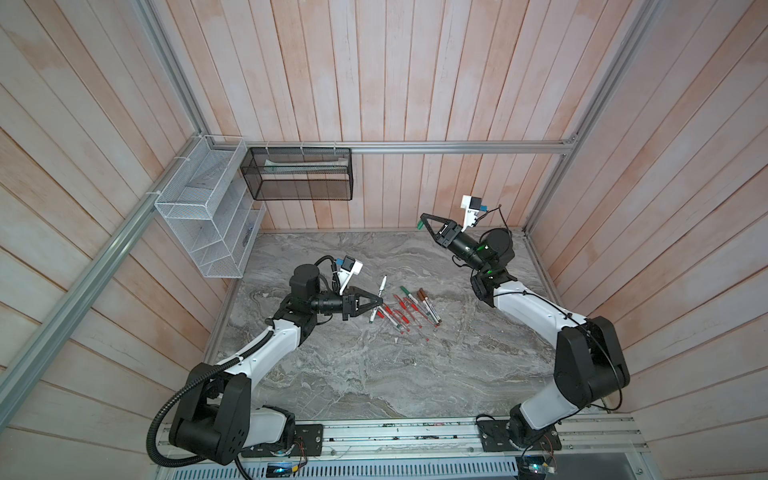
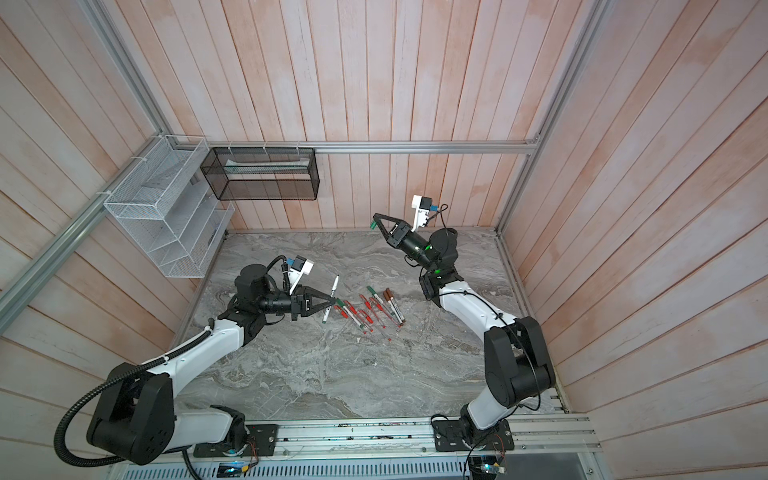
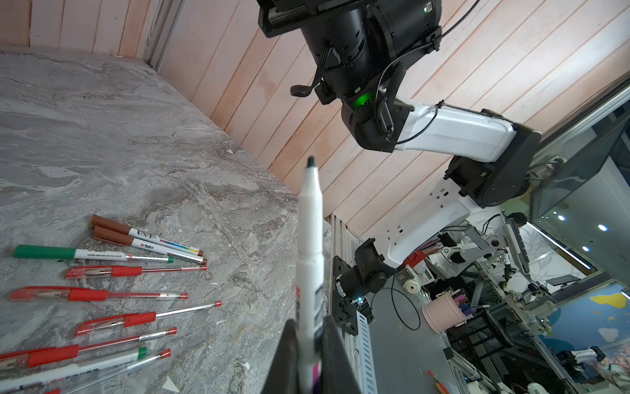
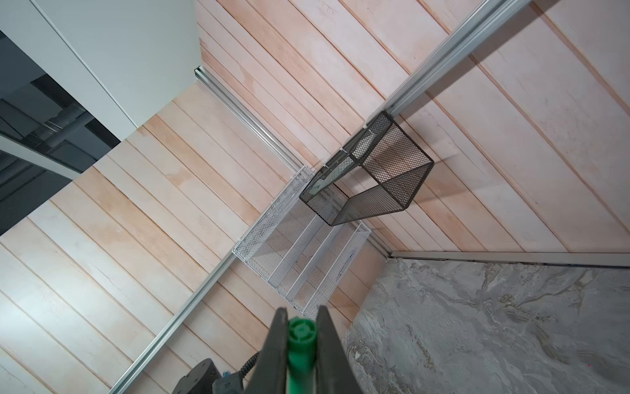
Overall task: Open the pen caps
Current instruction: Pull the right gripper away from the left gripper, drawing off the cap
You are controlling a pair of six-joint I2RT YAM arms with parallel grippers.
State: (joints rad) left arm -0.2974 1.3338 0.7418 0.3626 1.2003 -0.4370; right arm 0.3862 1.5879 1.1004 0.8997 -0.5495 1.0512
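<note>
My left gripper (image 1: 379, 300) (image 3: 309, 322) is shut on a white pen barrel (image 1: 382, 284) (image 3: 310, 238), held off the table with its uncapped dark tip free. Raised near the back wall, my right gripper (image 1: 420, 222) (image 4: 300, 314) is shut on a green pen cap (image 4: 300, 344). Several capped pens (image 1: 407, 309) lie in a loose row mid-table, just right of the left gripper. In the left wrist view they show a green cap (image 3: 44, 251), two brown caps (image 3: 109, 223) and red caps with clips (image 3: 37, 293).
The grey marble table (image 1: 374, 374) is walled by wood panels on three sides. A black mesh basket (image 1: 297, 174) hangs on the back wall. Beside it, a white wire rack (image 1: 203, 212) hangs at the left corner. The arm bases sit on a rail at the front edge.
</note>
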